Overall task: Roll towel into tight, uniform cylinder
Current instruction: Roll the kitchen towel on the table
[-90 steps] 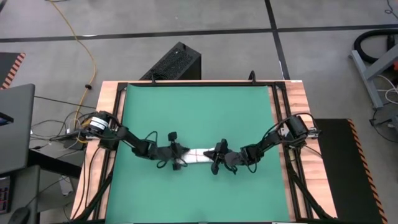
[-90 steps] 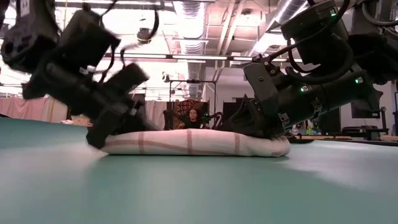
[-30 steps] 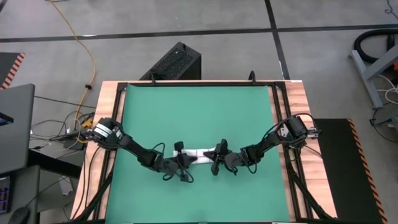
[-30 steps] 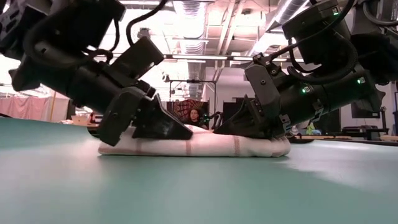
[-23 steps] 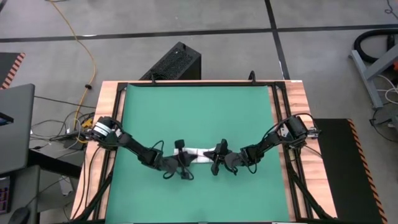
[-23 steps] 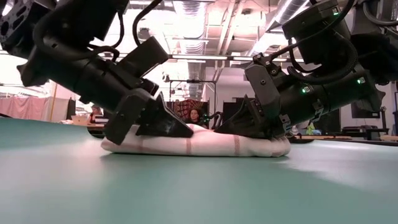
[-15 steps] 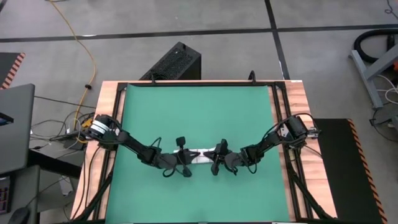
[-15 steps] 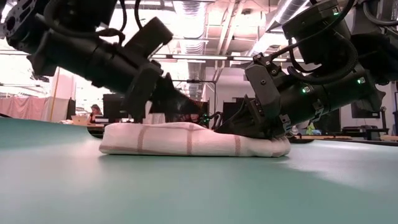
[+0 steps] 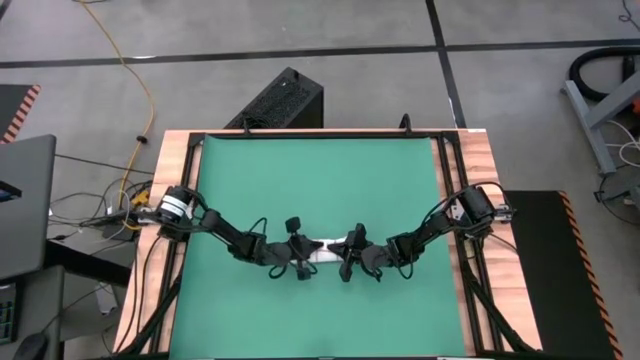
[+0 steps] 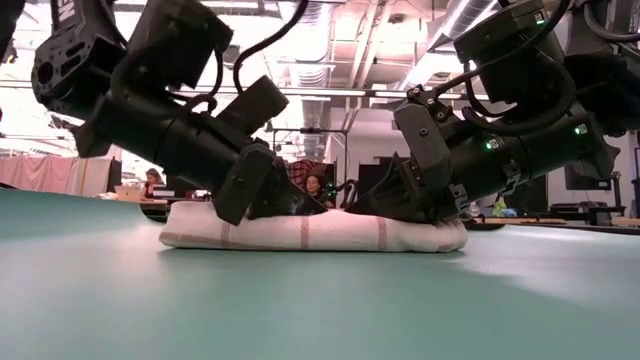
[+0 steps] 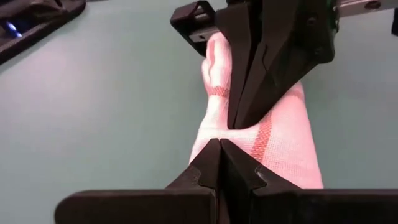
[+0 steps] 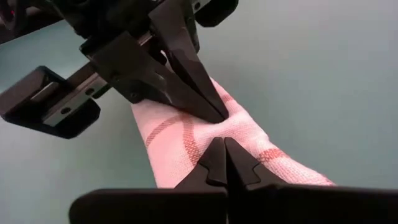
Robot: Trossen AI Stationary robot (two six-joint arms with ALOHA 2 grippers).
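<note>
towel (image 10: 310,232): rolled up into a short log, lying near the front-middle of the green mat (image 9: 320,190) on the worktop
left jaws (image 10: 262,203): pressed together, tips down on top of the roll's left half; half a second ago they sat higher and further back
right jaws (image 10: 392,205): also pressed together, planted on the right half, haven't budged
low view: person seated way back in the room
wrist views: both tips nearly meeting over the roll's middle
</note>
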